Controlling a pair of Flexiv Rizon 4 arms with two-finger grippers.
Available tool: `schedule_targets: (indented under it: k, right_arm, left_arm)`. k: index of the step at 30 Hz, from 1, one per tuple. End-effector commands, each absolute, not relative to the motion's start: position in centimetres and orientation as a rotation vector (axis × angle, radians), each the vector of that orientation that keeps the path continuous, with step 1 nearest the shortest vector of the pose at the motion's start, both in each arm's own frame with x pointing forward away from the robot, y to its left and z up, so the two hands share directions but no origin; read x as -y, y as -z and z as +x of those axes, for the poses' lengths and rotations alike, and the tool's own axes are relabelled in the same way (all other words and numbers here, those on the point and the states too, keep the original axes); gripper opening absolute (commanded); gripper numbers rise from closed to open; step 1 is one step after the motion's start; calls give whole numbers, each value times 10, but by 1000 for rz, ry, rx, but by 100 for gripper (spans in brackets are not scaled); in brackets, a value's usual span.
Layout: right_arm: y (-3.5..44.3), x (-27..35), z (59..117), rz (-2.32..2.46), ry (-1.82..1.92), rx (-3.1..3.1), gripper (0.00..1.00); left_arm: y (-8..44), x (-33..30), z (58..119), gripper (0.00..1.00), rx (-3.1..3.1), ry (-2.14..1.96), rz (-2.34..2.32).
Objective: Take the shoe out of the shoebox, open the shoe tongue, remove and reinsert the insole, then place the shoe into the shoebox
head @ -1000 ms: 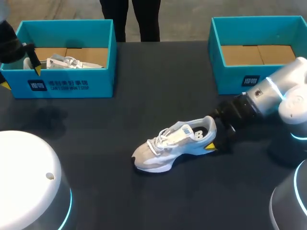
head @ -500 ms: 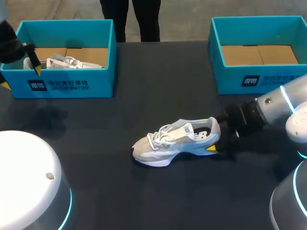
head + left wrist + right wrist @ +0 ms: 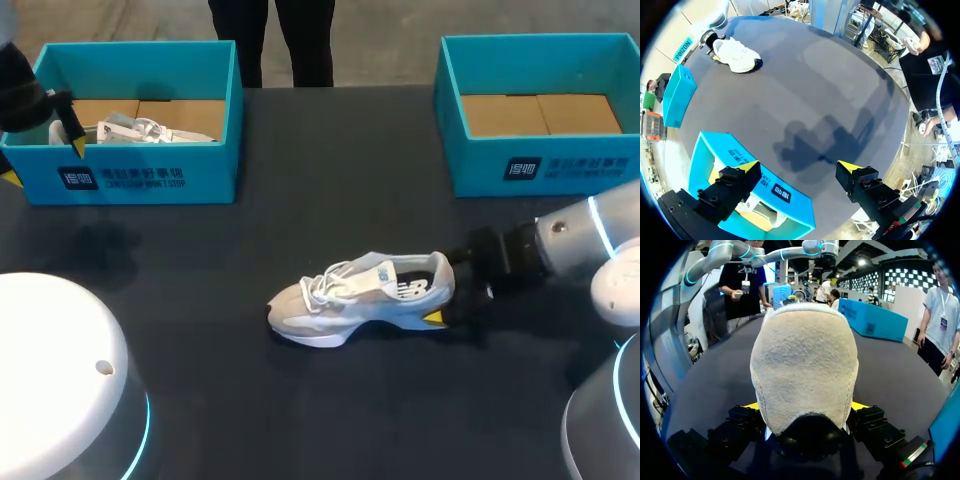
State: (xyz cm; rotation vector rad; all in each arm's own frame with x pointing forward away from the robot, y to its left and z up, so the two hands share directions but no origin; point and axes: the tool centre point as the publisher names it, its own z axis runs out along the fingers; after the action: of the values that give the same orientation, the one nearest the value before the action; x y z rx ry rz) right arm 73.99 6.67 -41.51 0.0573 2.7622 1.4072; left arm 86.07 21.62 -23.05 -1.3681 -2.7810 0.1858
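Right gripper (image 3: 442, 300) clamps shoe (image 3: 350, 298) heel on bare table (image 3: 330, 180), short of right shoebox (image 3: 545, 168).

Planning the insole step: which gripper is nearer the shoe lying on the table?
Right. The right gripper clasps the shoe at its heel; the left gripper hangs open over the left shoebox wall, well away from it.
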Motion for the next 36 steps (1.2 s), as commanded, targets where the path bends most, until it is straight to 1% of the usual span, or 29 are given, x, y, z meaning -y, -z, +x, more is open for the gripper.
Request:
schedule_targets:
  k: [1, 10, 36]
  right_arm:
    - [418, -75, 745, 59, -1403, -2768, 0]
    - [425, -75, 745, 81, -1422, -2762, 0]
    - [426, -77, 744, 83, -1414, -2769, 0]
  left_arm:
    - [231, -216, 860, 100, 2782, -183, -1369]
    - [231, -216, 860, 100, 2782, -183, -1369]
    - [231, -216, 860, 100, 2782, -183, -1369]
